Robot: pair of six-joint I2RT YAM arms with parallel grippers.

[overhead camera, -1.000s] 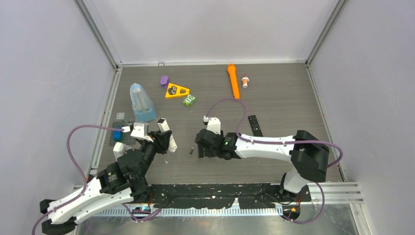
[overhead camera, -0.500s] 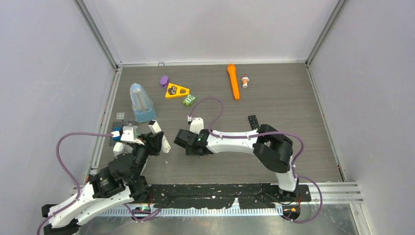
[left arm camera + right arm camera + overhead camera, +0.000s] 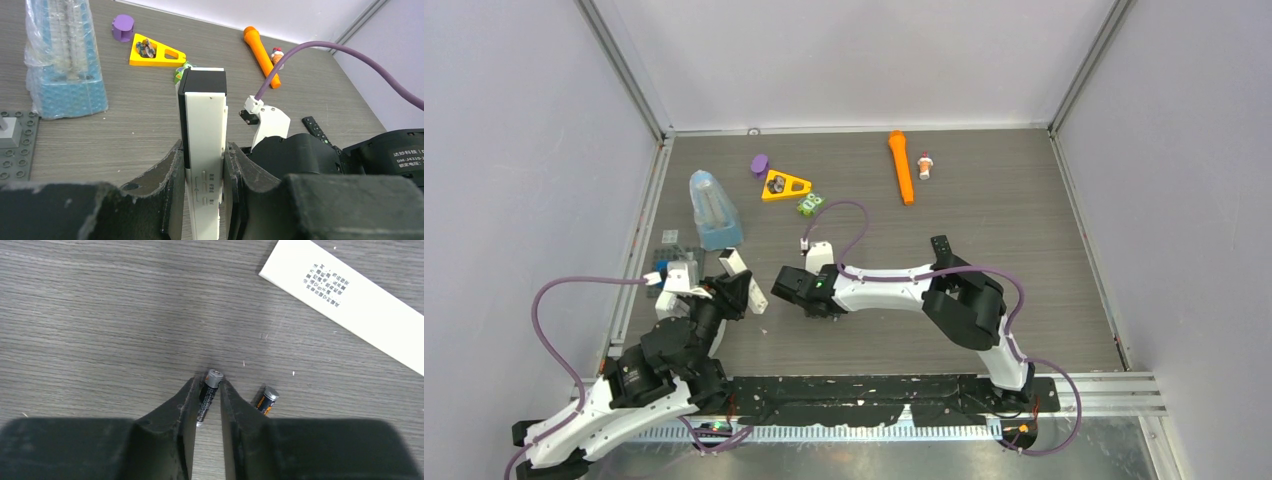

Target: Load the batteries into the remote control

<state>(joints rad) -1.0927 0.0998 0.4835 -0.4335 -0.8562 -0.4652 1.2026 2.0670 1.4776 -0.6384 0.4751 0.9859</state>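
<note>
The remote control (image 3: pixel 205 130), a white bar with a dark top end, stands upright in my left gripper (image 3: pixel 205 147), whose jaws press on both of its sides. From above, the remote control (image 3: pixel 734 264) sticks up out of the left gripper (image 3: pixel 739 290) at the table's left. My right gripper (image 3: pixel 210 382) points down at the table just to its right, jaws closing on a dark battery (image 3: pixel 209 392) with a grey tip. A second battery (image 3: pixel 268 397) lies beside the right finger, partly hidden behind it. In the top view the batteries are hidden under the right gripper (image 3: pixel 786 288).
A flat white panel with printed text (image 3: pixel 345 300) lies past the batteries. Further back are a black remote (image 3: pixel 944 255), an orange flashlight (image 3: pixel 901 165), a yellow wedge (image 3: pixel 784 185), a purple cylinder (image 3: pixel 759 163), a wrapped blue object (image 3: pixel 712 210) and a grey studded plate (image 3: pixel 669 250).
The right arm swung left across the table and its jaws closed in on a battery. The left arm drew slightly left and nearer, still holding the remote control.
</note>
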